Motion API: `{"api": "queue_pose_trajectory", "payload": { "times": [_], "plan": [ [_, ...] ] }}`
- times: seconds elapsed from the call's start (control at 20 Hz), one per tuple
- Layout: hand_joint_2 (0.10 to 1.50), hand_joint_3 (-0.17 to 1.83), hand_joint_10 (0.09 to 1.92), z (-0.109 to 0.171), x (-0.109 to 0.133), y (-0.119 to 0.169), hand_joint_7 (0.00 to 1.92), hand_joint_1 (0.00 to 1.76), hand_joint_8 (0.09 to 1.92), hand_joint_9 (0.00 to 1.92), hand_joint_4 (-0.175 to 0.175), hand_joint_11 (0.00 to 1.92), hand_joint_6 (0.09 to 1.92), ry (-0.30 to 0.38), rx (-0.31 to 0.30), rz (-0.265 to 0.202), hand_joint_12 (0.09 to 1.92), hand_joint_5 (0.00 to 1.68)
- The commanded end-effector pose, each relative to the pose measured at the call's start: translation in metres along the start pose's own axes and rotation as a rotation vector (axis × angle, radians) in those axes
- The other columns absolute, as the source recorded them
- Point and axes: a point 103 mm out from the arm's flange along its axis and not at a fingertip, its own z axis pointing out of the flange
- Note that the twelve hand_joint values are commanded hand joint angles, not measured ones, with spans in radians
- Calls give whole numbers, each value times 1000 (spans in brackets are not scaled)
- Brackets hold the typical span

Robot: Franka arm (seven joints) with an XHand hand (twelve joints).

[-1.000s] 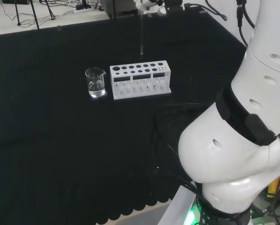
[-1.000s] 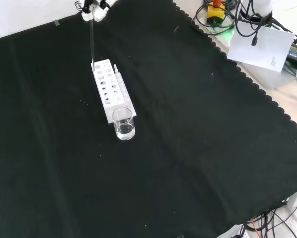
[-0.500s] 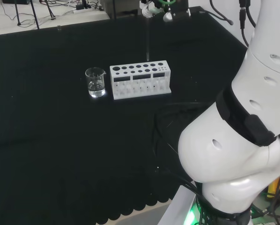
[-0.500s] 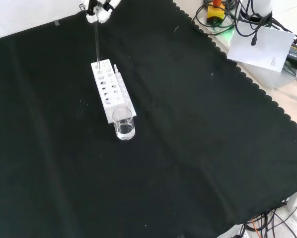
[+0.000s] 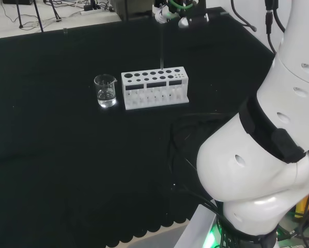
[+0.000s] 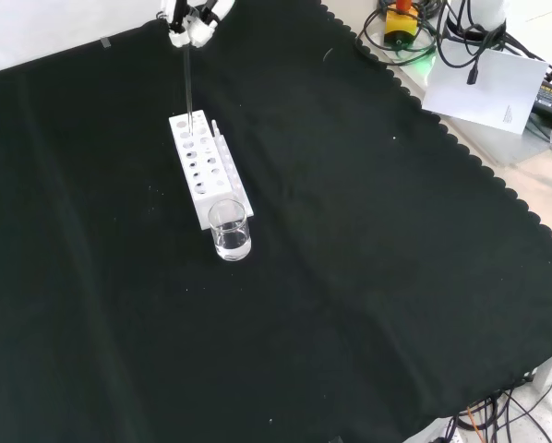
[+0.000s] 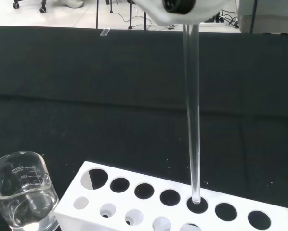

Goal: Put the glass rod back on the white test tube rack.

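Hand (image 6: 191,20) pinches the top of the glass rod (image 7: 192,115), which hangs upright with its lower tip right at the mouth of a back-row hole of the white test tube rack (image 7: 149,204), toward the rack end away from the beaker (image 7: 22,195). Main risk: a slight tilt or sideways offset puts the tip on the hole's rim, so the rod jams, slips in the fingers, or shoves the light rack across the worktop (image 6: 368,277). Letting go too high could drop the rod hard and crack it.

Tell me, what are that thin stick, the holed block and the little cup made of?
The glass rod looks like clear glass: see-through with bright edges. The rack seems matte white plastic, opaque and evenly coloured. The beaker is clear, glass or plastic, with printed marks.
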Motion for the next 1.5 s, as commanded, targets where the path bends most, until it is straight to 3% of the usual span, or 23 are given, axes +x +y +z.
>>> {"api": "queue_pose_trajectory", "payload": {
  "times": [0.05, 1.5],
  "plan": [
    [1047, -56, 898, 1, 3, 4, 1244, 1314, 865, 1537, -175, 1638, 422, 2, 6, 2, 502, 1169],
    [1051, -72, 898, 26, -15, 16, 1253, 1315, 849, 1537, -175, 1640, 411, 32, 42, 8, 501, 1178]
  ]
}}
